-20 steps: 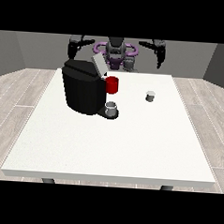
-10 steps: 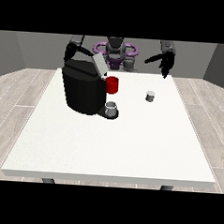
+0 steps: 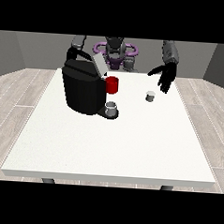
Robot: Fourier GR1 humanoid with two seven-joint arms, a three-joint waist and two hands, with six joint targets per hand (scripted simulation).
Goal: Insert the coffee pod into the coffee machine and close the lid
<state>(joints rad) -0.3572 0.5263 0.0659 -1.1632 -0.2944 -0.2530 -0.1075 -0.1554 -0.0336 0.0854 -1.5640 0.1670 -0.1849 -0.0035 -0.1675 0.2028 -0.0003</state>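
Right of centre, the coffee pod (image 3: pixel 150 96) looks small, light and stiff; best pinched by its sides. The hand at the view's right (image 3: pixel 166 76) hangs released above it, fingers relaxed.

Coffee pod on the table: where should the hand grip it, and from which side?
Judgement: grip the coffee pod round its side wall, coming from above and the view's right, where the hand at the view's right hangs. The pod stands upright and alone on the table, with the coffee machine off towards the view's left.

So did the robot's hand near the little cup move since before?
Yes. The hand at the view's right has come down and forward over the table, toward the small coffee pod, which has stayed put.
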